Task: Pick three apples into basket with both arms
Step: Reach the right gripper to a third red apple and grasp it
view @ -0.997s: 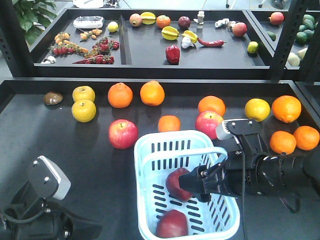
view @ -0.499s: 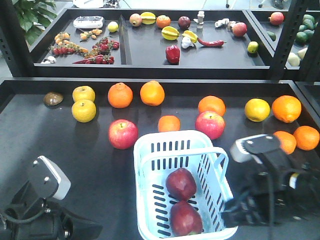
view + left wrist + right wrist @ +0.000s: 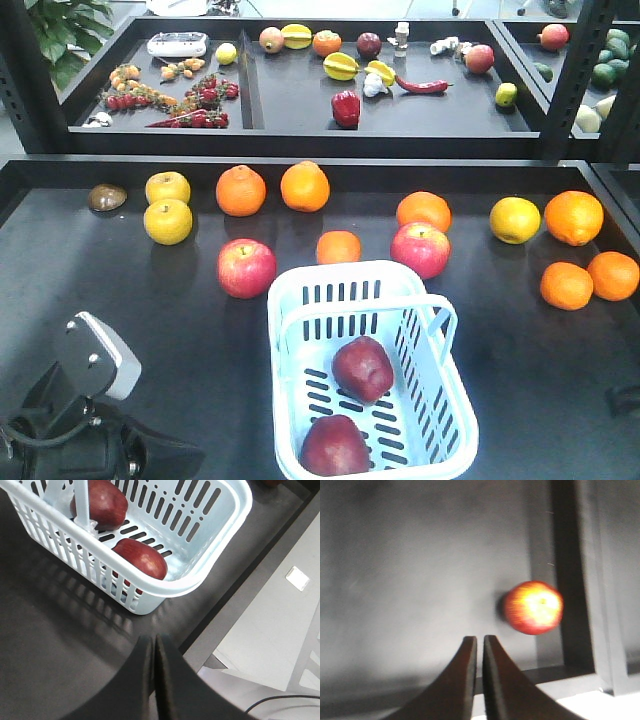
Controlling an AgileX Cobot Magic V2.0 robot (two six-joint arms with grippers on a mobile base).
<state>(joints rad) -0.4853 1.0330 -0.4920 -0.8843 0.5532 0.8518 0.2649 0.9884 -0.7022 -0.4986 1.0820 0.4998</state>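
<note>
Left arm: the left arm [image 3: 80, 420] sits low at the near left corner of the bench [image 3: 150, 330], its grey-white block tilted up toward the basket.
Left jaws: the left gripper [image 3: 153, 647] shows two black curved fingers pressed together with nothing between them, poised over bare bench just short of the basket's near wall.
Right arm: almost out of the front view; only a blurred bit of it shows at the right edge.
Right jaws: the right gripper [image 3: 479, 647] shows two dark fingers with only a thin slit between them, gripping nothing.
Third apple: a red apple with a yellow blush [image 3: 533, 607] lies on the dark bench ahead and to the right of the right jaws, well clear of them, beside a raised dark rim; the view is blurred.
Basket: the pale blue-white slotted plastic basket [image 3: 440, 400] stands at the near middle of the bench, handle swung across its far end.
Apples inside: one dark red apple [image 3: 362, 368] lies mid-basket, another dark red apple [image 3: 335, 446] against the near wall, the two just apart.
Surface: matt black, smooth.
</note>
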